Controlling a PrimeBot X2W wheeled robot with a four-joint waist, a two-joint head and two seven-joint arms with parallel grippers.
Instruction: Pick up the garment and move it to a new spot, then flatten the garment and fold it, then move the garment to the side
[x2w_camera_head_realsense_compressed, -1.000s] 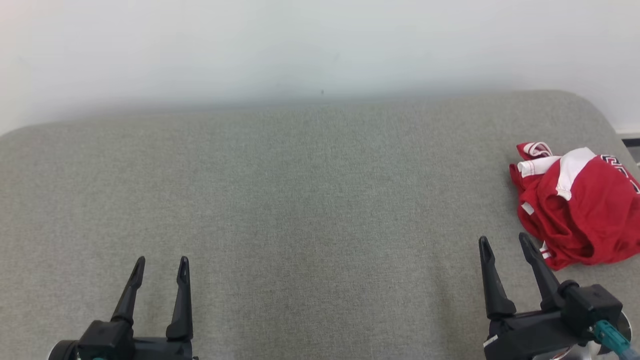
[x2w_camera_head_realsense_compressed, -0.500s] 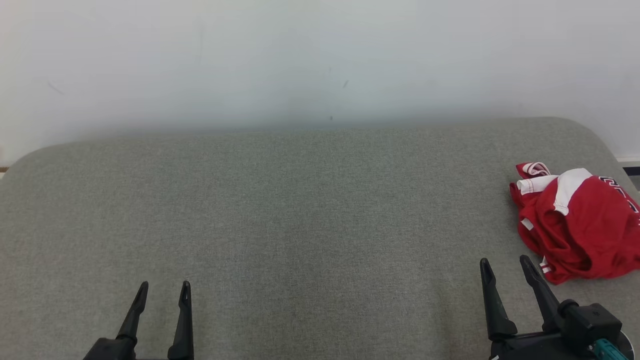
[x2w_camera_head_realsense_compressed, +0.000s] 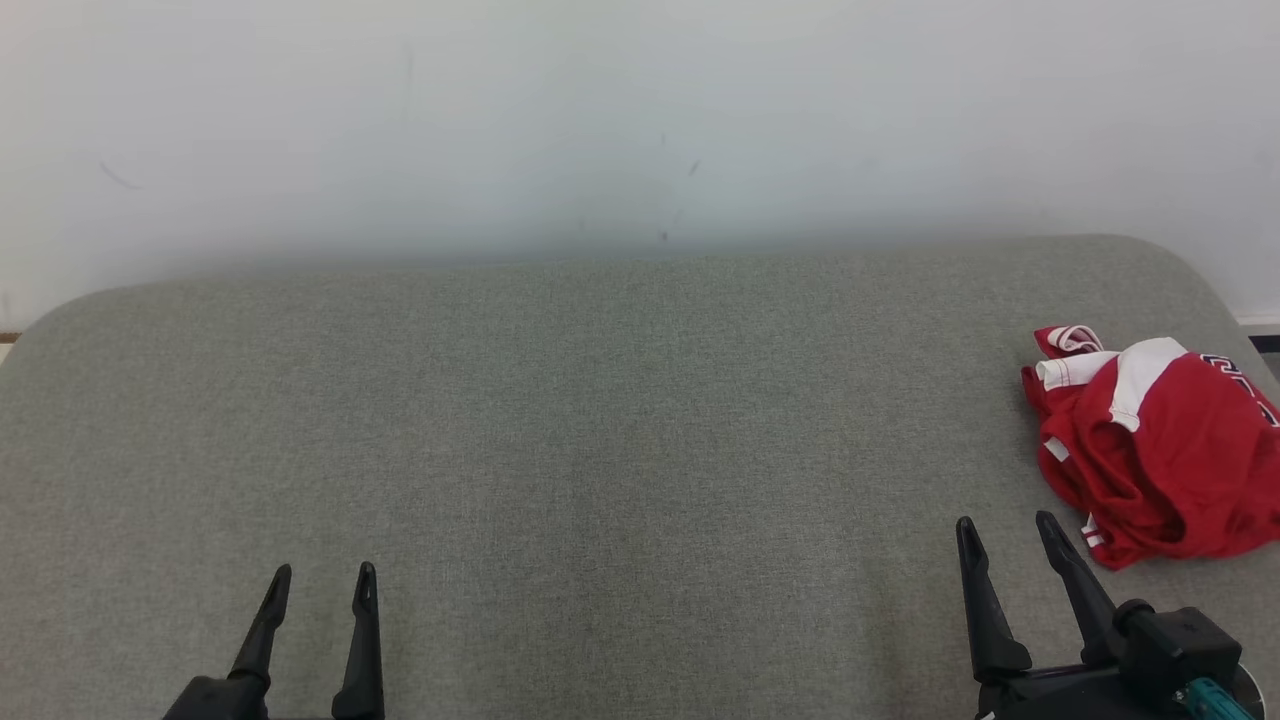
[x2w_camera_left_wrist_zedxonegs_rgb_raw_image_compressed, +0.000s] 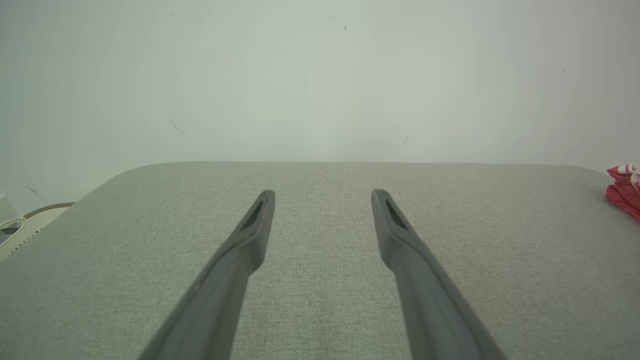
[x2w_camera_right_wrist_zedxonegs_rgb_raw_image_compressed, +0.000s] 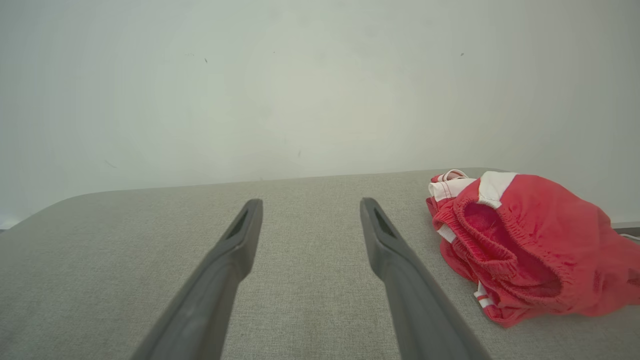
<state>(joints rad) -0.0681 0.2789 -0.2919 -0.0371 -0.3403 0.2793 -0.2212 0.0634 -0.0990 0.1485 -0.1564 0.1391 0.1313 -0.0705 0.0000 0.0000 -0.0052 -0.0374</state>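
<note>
A crumpled red garment (x2w_camera_head_realsense_compressed: 1165, 450) with white trim lies bunched at the right end of the grey padded table (x2w_camera_head_realsense_compressed: 600, 420). The right wrist view shows the garment (x2w_camera_right_wrist_zedxonegs_rgb_raw_image_compressed: 525, 250) just right of the fingers, its elastic waistband gaping. My right gripper (x2w_camera_head_realsense_compressed: 1005, 525) stands open at the lower right, a little left of the garment and apart from it, holding nothing. Far from the garment, at the lower left, my left gripper (x2w_camera_head_realsense_compressed: 322, 573) is open and empty. In the left wrist view a sliver of the garment (x2w_camera_left_wrist_zedxonegs_rgb_raw_image_compressed: 625, 190) peeks in at the right edge.
A plain white wall (x2w_camera_head_realsense_compressed: 640, 120) rises behind the table's far edge. The grey surface has rounded far corners. A pale cable and device (x2w_camera_left_wrist_zedxonegs_rgb_raw_image_compressed: 20, 225) lie off the table's left side in the left wrist view.
The head camera tilted up within the first half second, so everything sits lower in view. Both grippers stay open, and the garment has not moved on the table.
</note>
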